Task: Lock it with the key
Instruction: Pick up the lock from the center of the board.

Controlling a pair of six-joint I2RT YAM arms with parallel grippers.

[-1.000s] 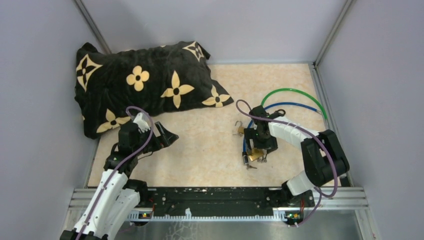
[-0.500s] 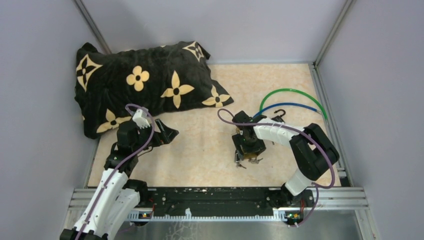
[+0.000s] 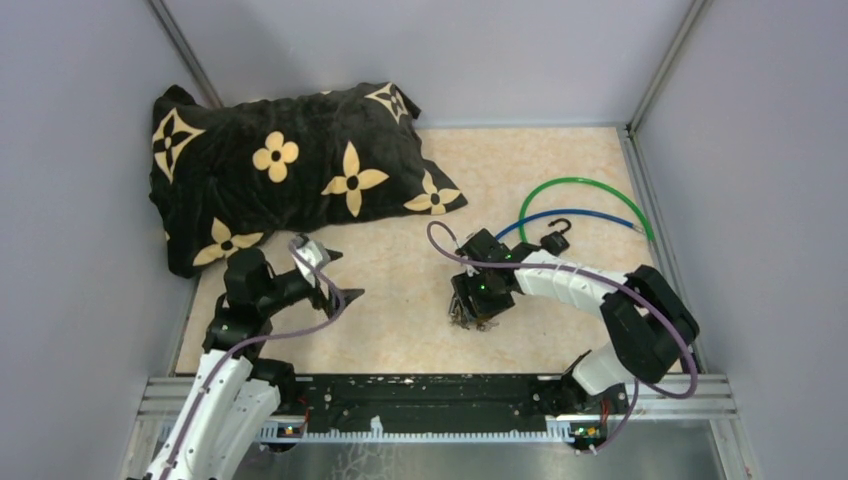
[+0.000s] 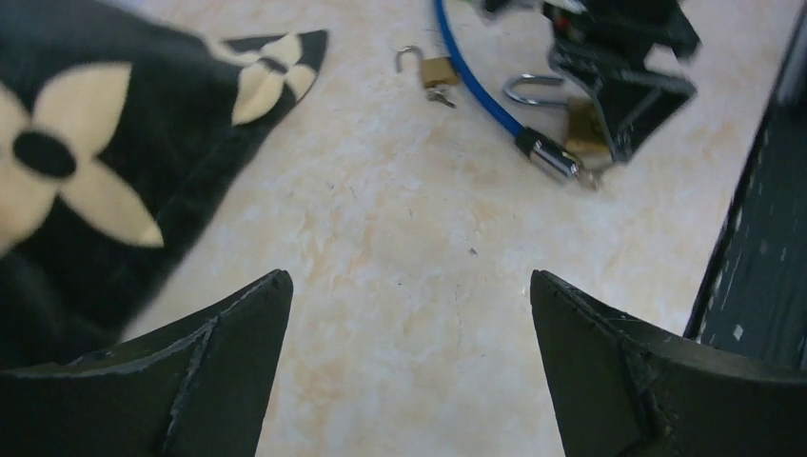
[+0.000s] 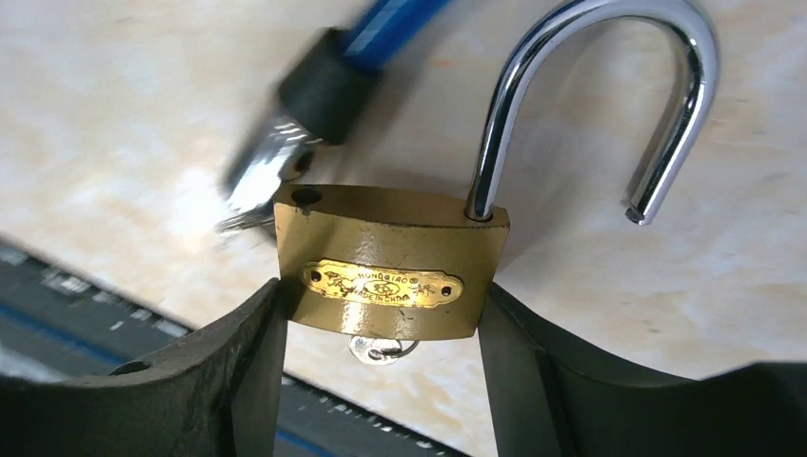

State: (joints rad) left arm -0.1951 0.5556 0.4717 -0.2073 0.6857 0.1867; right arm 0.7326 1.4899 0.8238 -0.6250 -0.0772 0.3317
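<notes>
My right gripper (image 5: 381,305) is shut on the body of a brass padlock (image 5: 390,271), held just above the table. Its steel shackle (image 5: 609,57) stands open. A key (image 5: 381,349) sticks out of the underside. The metal end of a blue cable (image 5: 324,81) lies just behind it. In the top view the right gripper (image 3: 470,308) is at the table's middle, near the front. My left gripper (image 3: 338,280) is open and empty above bare table; its wrist view (image 4: 409,286) shows the held padlock (image 4: 582,126) ahead at the right.
A black pillow with cream flowers (image 3: 290,165) fills the back left. A second small brass padlock (image 4: 436,70), shackle open, lies by the blue cable (image 4: 471,76). Green (image 3: 585,183) and blue (image 3: 600,212) cable loops and a black lock (image 3: 555,240) lie at the back right.
My right gripper has carried the padlock left and nearer the front edge. My left gripper has risen a little and turned, staying at the left.
</notes>
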